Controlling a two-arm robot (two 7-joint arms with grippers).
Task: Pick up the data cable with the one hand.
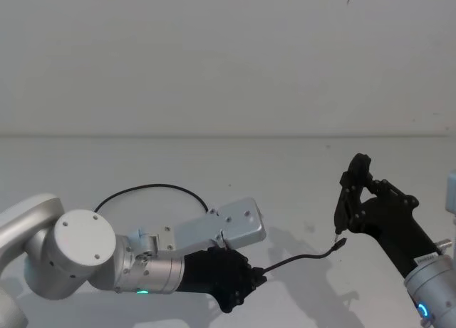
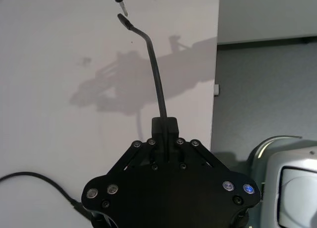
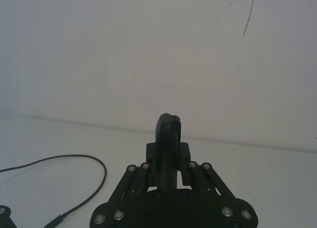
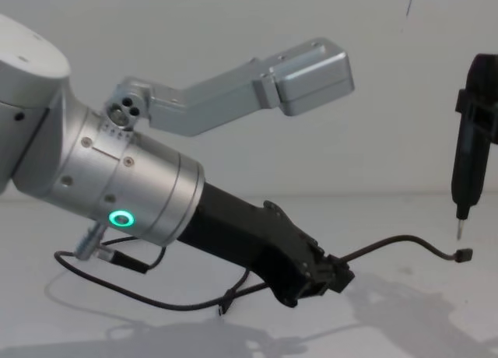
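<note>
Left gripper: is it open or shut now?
Shut on the data cable: the left gripper pinches the cord, which runs out ahead of it. The right gripper holds a slim black tool upright near the cable's free end.

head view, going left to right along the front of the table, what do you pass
silver wrist of the left arm → left gripper → stretch of data cable running out of its grip → right gripper

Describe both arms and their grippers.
Left arm: thick silver cylinders, glowing green wrist ring; black angular left gripper with silver screw heads. Right arm: silver wrist with blue light; black right gripper holding a slim black tool with small metal tip.
</note>
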